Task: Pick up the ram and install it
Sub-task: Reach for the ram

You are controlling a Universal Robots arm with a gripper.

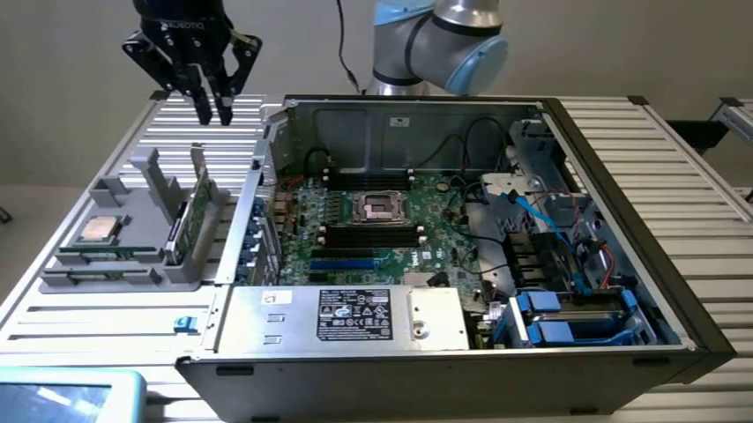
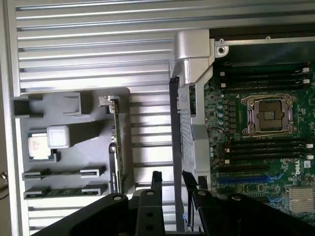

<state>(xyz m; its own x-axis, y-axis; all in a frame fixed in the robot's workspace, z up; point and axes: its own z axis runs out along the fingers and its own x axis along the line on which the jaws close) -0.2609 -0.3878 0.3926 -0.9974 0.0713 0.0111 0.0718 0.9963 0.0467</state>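
The ram (image 1: 106, 256) (image 2: 64, 191) is a thin green stick lying edge-up in a front slot of the grey holder (image 1: 147, 176) (image 2: 74, 105), on the exterior view's left. A second similar stick (image 2: 61, 173) sits in the slot beside it. My gripper (image 1: 214, 115) (image 2: 172, 179) hangs high over the gap between the holder and the computer case, well above the ram. It is open, fingers pointing down with nothing between them. The motherboard (image 1: 447, 189) (image 2: 221, 105) lies in the open computer case, with empty black memory slots (image 1: 370, 233) (image 2: 266, 147) beside its processor socket (image 1: 383, 207) (image 2: 269, 114).
A taller green card (image 1: 194, 211) (image 2: 114, 142) stands upright in the holder, with a square silver processor chip (image 1: 100, 229) (image 2: 39, 146) beside it. The case's metal wall (image 1: 253, 220) (image 2: 189, 64) rises between holder and motherboard. Cables and blue drive bays (image 1: 565, 317) fill the case's right side.
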